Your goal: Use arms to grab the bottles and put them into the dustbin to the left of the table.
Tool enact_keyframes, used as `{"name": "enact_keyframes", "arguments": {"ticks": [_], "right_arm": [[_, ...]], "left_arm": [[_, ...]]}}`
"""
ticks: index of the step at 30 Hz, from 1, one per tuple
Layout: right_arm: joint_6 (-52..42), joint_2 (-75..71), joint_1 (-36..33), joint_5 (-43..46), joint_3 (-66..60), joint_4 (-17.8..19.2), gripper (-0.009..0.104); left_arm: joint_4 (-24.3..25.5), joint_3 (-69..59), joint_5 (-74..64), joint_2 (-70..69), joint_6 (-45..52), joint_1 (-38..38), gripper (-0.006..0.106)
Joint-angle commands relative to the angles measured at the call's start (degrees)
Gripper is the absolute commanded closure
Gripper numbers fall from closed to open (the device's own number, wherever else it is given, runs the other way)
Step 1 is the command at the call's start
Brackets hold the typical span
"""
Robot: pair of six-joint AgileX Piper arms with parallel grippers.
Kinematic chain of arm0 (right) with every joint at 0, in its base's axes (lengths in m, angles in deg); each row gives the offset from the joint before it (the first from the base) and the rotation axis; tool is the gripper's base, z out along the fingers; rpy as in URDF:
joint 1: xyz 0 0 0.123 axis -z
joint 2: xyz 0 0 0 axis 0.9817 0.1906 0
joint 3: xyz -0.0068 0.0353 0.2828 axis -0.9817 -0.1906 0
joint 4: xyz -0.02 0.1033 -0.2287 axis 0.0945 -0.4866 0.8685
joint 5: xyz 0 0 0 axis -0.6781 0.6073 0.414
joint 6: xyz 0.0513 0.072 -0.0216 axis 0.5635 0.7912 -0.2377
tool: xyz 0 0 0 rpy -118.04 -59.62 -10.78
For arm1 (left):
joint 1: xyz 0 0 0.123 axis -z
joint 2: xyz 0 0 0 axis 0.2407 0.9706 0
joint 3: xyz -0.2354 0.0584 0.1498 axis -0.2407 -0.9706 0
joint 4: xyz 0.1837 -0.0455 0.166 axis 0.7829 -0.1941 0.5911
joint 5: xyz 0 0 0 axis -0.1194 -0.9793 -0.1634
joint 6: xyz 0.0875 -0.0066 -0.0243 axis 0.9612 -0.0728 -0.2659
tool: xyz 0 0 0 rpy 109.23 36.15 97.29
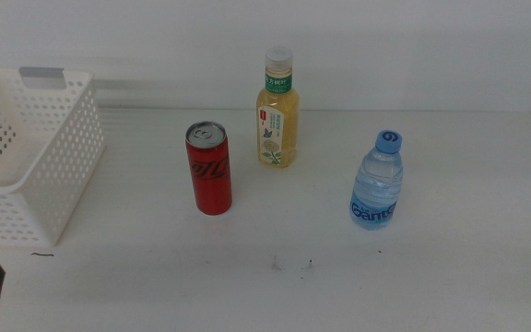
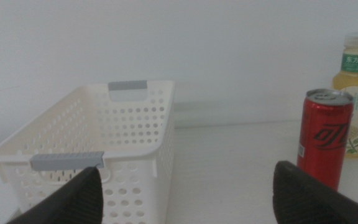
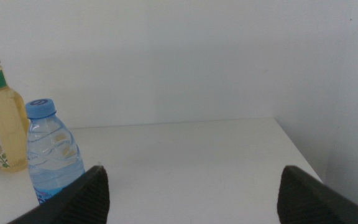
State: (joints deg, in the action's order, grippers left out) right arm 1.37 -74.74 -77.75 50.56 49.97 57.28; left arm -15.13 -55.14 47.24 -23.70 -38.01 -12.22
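My left gripper [image 2: 185,193]: jaws spread wide, holding nothing, raised at the near left corner of the table [image 1: 413,277].
My right gripper [image 3: 191,193]: jaws wide apart, empty, out of the middle view.
Dustbin [image 1: 58,175]: at the table's left edge, upright.
Red can [image 1: 209,170]: upright, right of the dustbin, apart from it.
Tea bottle [image 1: 277,112]: upright, behind the can, further right.
Water bottle [image 1: 378,182]: upright, well right of the can.
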Motion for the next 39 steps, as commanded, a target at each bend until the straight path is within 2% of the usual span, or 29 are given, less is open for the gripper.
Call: {"name": "enact_keyframes", "arguments": {"ticks": [1,9,15,21,26,39], "right_arm": [[-0.3,-0.2,0.5,0.7,-0.2,0.5,0.002],[-0.3,-0.2,0.5,0.7,-0.2,0.5,0.002],[-0.3,-0.2,0.5,0.7,-0.2,0.5,0.002],[-0.3,-0.2,0.5,0.7,-0.2,0.5,0.002],[-0.3,-0.2,0.5,0.7,-0.2,0.5,0.002],[-0.3,-0.2,0.5,0.7,-0.2,0.5,0.002]], "left_arm": [[0.1,0.0,1.4,0.5,0.0,0.8,0.007],[0.5,0.0,19.6,24.3,0.0,12.4,0.007],[-1.0,0.0,42.8,49.4,0.0,23.2,0.007],[-0.8,0.0,64.2,70.7,-2.2,25.2,0.007],[-2.2,0.0,74.3,77.4,-2.2,25.2,0.007],[-2.4,0.0,75.2,77.6,-3.5,25.2,0.007]]}}
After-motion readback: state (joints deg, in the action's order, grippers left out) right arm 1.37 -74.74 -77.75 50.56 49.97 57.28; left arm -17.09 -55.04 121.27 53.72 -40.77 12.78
